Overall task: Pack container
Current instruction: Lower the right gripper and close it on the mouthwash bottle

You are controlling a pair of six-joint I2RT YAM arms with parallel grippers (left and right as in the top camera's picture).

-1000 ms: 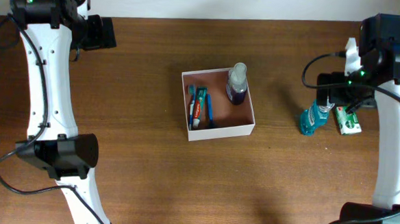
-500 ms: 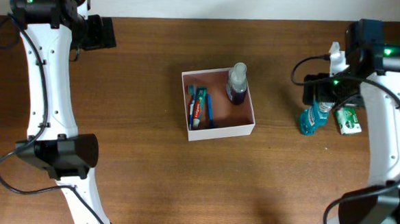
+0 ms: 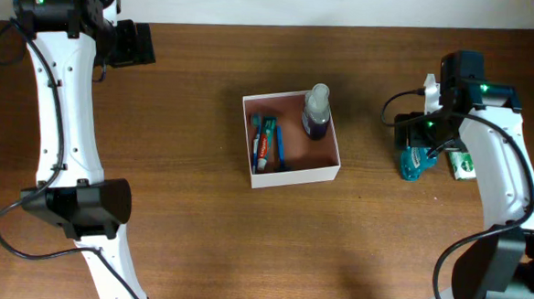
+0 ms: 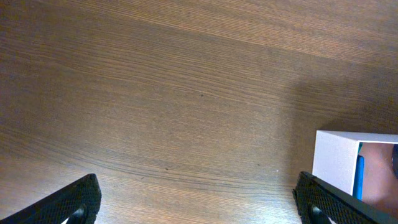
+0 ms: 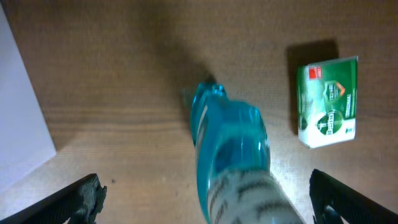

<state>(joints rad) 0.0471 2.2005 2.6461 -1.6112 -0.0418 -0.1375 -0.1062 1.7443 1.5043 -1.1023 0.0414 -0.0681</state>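
The container [image 3: 295, 176] is seen at the middle of the bench [image 3: 199, 219], already loaded with a purple bottle [image 3: 315, 115] and a toothpaste tube [image 3: 265, 142]. Within the last second the right end effector [image 3: 418, 139] has been shifted closer to the container and is now held over the blue bottle [image 5: 233, 155], with the green box [image 5: 328, 102] just beyond it. Its fingers are spread wide either side of the bottle and nothing is gripped. A grasp of that bottle is judged imminent, while the left end effector [image 4: 199, 202] is left spread and empty, well away on the container's other side.
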